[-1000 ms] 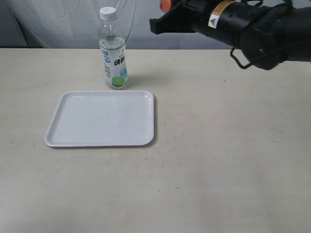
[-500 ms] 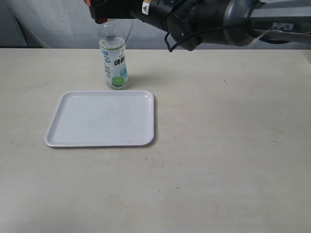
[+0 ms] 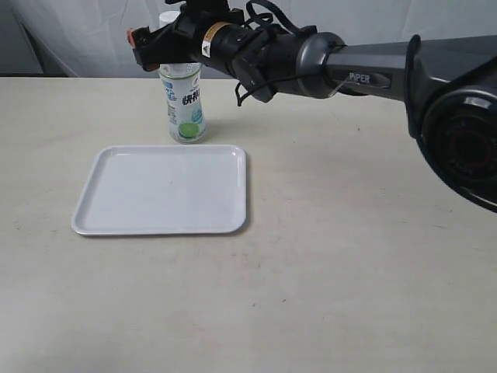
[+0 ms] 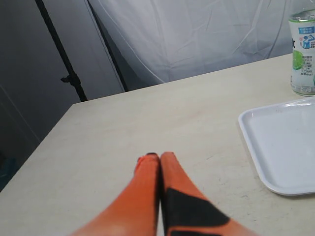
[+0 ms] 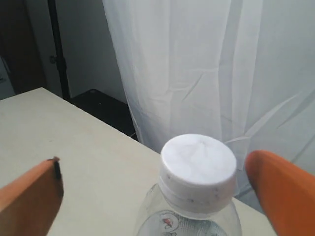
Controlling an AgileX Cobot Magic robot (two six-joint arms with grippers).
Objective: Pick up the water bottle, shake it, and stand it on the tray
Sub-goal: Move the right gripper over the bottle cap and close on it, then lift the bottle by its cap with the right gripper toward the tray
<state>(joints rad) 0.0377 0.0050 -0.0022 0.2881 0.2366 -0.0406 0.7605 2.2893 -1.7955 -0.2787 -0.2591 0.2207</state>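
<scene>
Your right tool is spread wide, with one orange finger on each side of the white cap of the water bottle. There is a gap on both sides, and it grips nothing. The bottle stands upright on the tabletop near its far edge, just beyond the tray, which lies flat toward the left edge. Your left tool has its fingers pressed together, holding nothing, nearer the tabletop's left edge than the tray.
</scene>
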